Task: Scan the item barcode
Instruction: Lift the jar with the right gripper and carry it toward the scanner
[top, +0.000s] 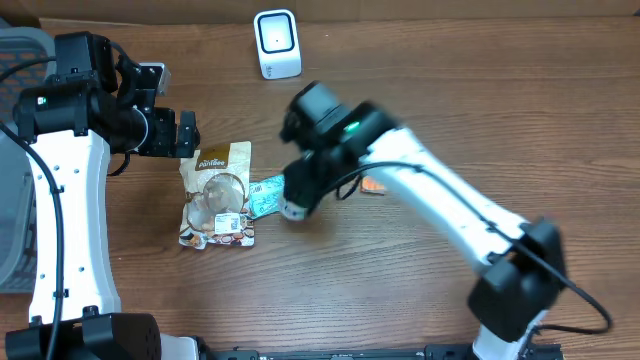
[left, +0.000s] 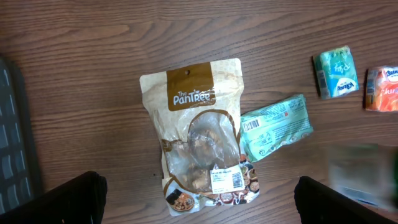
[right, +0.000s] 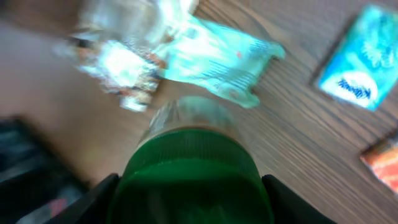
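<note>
My right gripper (right: 189, 202) is shut on a jar with a green screw lid (right: 193, 171), one finger on each side of the lid. The jar's clear body points down at the table. In the overhead view the right gripper (top: 300, 185) holds the jar (top: 292, 208) just right of a mint-green packet (top: 265, 195). The white barcode scanner (top: 277, 43) stands at the table's far edge. My left gripper (top: 185, 133) is open and empty above a tan Pantree snack pouch (left: 199, 130), its fingers (left: 68, 199) wide apart.
The mint-green packet (left: 277, 126) lies against the pouch (top: 218, 195). A teal tissue pack (left: 336, 73) and an orange packet (left: 382, 88) lie further right. A grey crate (top: 15, 150) stands at the left edge.
</note>
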